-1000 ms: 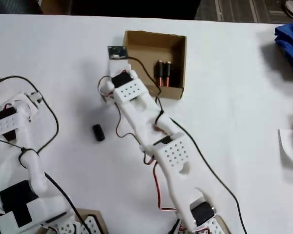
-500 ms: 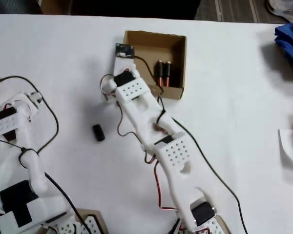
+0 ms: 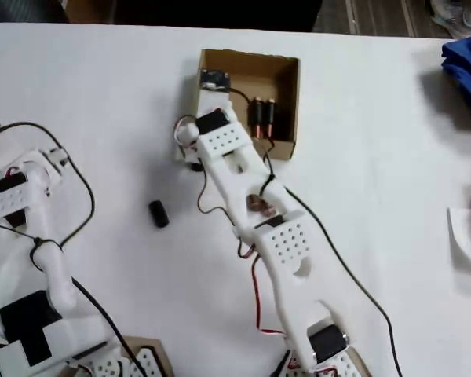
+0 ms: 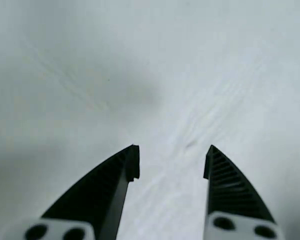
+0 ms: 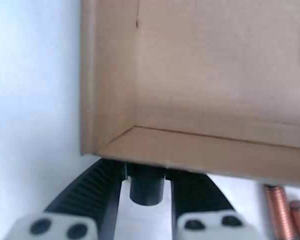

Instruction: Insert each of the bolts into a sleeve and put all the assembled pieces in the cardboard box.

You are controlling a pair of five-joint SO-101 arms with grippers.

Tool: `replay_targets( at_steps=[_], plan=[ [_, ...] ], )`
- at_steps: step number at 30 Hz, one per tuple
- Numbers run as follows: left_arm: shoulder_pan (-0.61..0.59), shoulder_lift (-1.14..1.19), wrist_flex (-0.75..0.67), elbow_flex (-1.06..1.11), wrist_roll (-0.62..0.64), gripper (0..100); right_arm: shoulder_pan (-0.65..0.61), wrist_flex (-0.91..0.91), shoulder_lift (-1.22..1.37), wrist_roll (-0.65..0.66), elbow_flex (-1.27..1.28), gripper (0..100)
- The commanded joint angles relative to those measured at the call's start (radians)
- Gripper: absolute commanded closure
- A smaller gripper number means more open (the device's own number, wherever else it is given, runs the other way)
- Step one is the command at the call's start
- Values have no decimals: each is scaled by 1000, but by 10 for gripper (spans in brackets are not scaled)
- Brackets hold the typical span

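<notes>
A white table (image 3: pixel 102 102) takes nearly the whole high view, with a dark floor behind its far edge and a blue cloth (image 3: pixel 465 71) at the far right. The cardboard box (image 3: pixel 250 56) stands open at the far middle of the table, and two assembled pieces (image 3: pixel 261 118), copper bolts in black sleeves, lie side by side in its right part, close to the near wall. A loose sleeve (image 3: pixel 158 213) lies alone on the table, to the left of the box and nearer. The left arm (image 3: pixel 51 275) is folded at the near left. Its left gripper (image 4: pixel 170 160) points at bare table (image 4: pixel 190 75) with the two black fingers well apart and nothing between them. The right arm (image 3: pixel 279 251) stretches from the near middle toward the far left, up to the box. Its right gripper (image 5: pixel 146 172) is at the near left corner of the box (image 5: pixel 110 75), just beside the wall, and its fingers are closed on a held sleeve (image 5: pixel 146 189), a short black cylinder. I cannot tell if a bolt is inside this one. The threaded copper ends of the bolts (image 5: pixel 282 210) show nearby.
</notes>
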Motion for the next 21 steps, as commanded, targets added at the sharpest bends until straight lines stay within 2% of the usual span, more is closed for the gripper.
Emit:
replay_targets(
  at_steps=[1, 10, 21],
  plan=[
    [-5, -8, 5, -44, -3, 775, -5, 36, 2, 60, -11, 974],
    [-5, -8, 5, -44, -3, 775, -5, 56, -7, 69, -11, 978],
    [46, -8, 5, -42, -3, 775, -62, 306, -251, 71, -97, 978]
  ],
)
